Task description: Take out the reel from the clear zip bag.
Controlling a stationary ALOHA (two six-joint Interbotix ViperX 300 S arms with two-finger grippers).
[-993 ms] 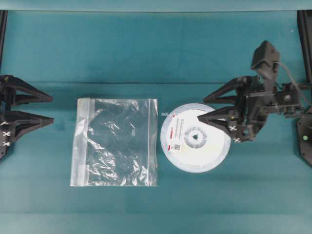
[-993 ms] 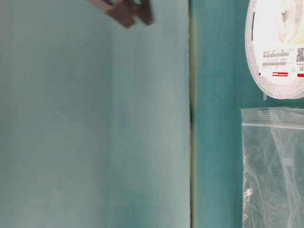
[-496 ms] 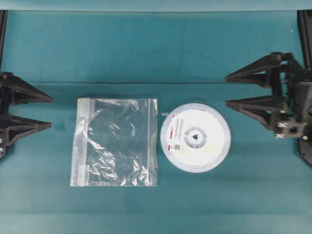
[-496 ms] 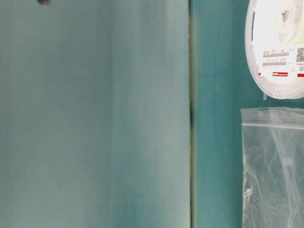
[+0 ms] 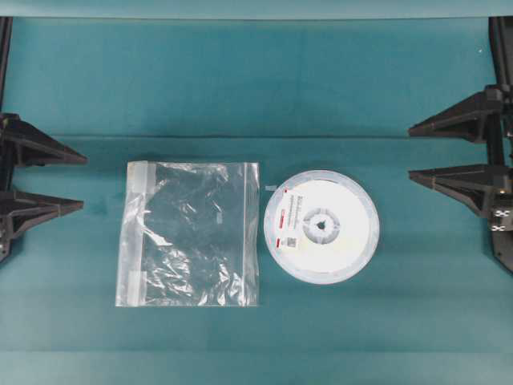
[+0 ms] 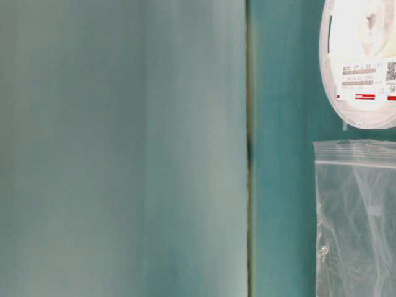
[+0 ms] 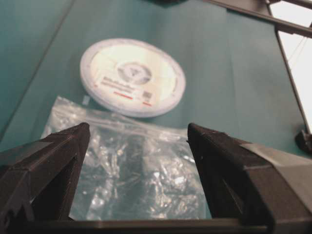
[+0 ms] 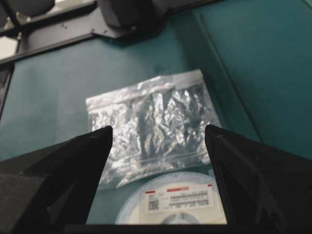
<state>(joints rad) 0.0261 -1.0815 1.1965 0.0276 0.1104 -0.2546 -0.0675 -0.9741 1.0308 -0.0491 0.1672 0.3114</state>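
The reel (image 5: pixel 321 227) lies flat on the teal table, outside the clear zip bag (image 5: pixel 189 233) and just right of it with a narrow gap between. Its white label with red marks faces up (image 6: pixel 365 77) (image 7: pixel 132 77) (image 8: pixel 178 207). The bag lies flat, crinkled and with nothing in it (image 6: pixel 356 216) (image 7: pixel 134 173) (image 8: pixel 151 114). My left gripper (image 5: pixel 82 181) stands open at the left edge, well clear of the bag. At the right edge my right gripper (image 5: pixel 409 151) is open too, apart from the reel. Nothing is between either pair of fingers.
A seam (image 5: pixel 256 136) runs across the teal table behind the objects. Black frame rails stand at the far left (image 5: pixel 4 48) and far right (image 5: pixel 501 56) corners.
My right gripper has drawn back from over the reel to the right edge of the table, still open. The left gripper, the bag and the reel have stayed put.
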